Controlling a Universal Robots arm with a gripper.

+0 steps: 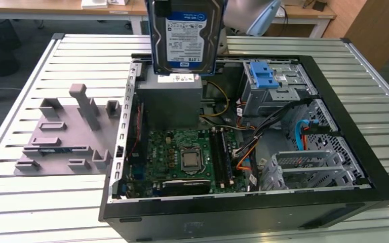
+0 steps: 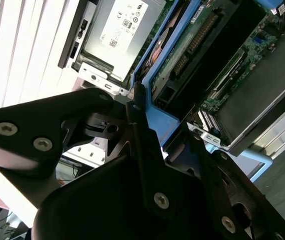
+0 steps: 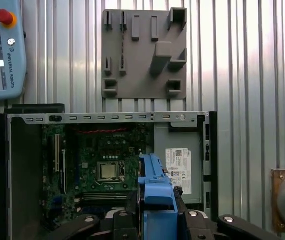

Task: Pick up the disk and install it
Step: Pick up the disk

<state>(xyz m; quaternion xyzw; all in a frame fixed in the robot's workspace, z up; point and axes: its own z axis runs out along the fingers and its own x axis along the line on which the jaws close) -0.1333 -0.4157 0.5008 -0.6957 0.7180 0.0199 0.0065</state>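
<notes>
The disk point(image 1: 184, 35), a silver hard drive with a blue-and-white label in a blue bracket, hangs upright above the back of the open computer case point(image 1: 329, 101). It hovers over the grey power supply box point(image 1: 170, 98). In the second wrist view my gripper point(image 2: 165, 125) is shut on the disk's blue bracket point(image 2: 155, 70), with black fingers point(image 2: 137, 107) pressed on either side. In the first wrist view the disk point(image 3: 155, 182) stands edge-on between the gripper's fingers point(image 3: 132, 202), above the case interior.
Inside the case lie the green motherboard point(image 1: 184, 157), loose cables point(image 1: 248, 126) and a metal drive bay with a blue latch point(image 1: 269, 76). A grey fixture plate point(image 1: 66, 136) sits on the slatted table at the exterior view's left. A teach pendant point(image 3: 2, 50) rests nearby.
</notes>
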